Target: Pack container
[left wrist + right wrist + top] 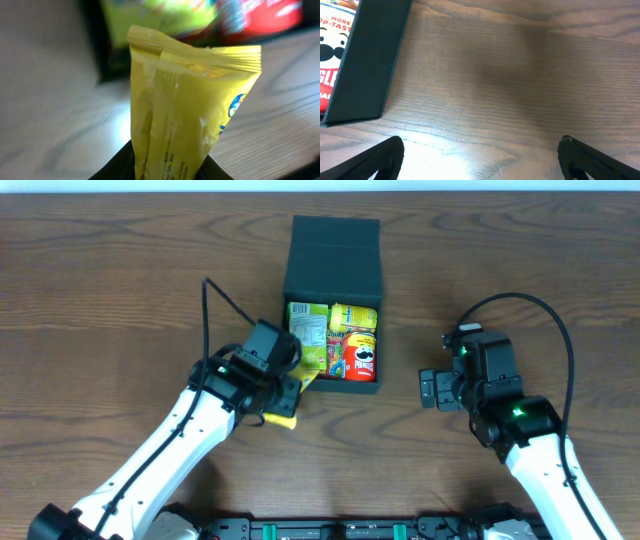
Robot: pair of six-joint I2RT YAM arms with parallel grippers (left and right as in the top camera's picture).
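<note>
Container [333, 255] sits on the table btwn my two arms, lid flapped open to the far side, cavity facing up & already crowded.

Just off its near-left corner my left gripper [280, 385] is narrow but opening on a yellow pkt [190, 115]. It still has the pkt low between its fingers, w/ the crimped edge sticking out ahead toward the container.

Inside the container, left to right:
- green pkt [308, 330] against the left wall
- another yellow bag [353, 317] far right
- Pringles can [361, 358] near right

Well off the container's right side my right gripper [438, 388] hangs over bare table [520, 75], jaws spread full, holding nothing.

Step in hand, as I judge it, is getting the pkt into the container. Little room is left, so the best bet looks like the near-left part, over or beside the green pkt. To do it well:
- lift enough to clear the near wall
- come in crimped edge first
- tilt so it slides down, not bridging the rim
- let go fully only once most of it is below the rim

Pkt is soft & may fold or catch on the wall, so go slow. Right gripper could steady the container's right wall if it skids.
</note>
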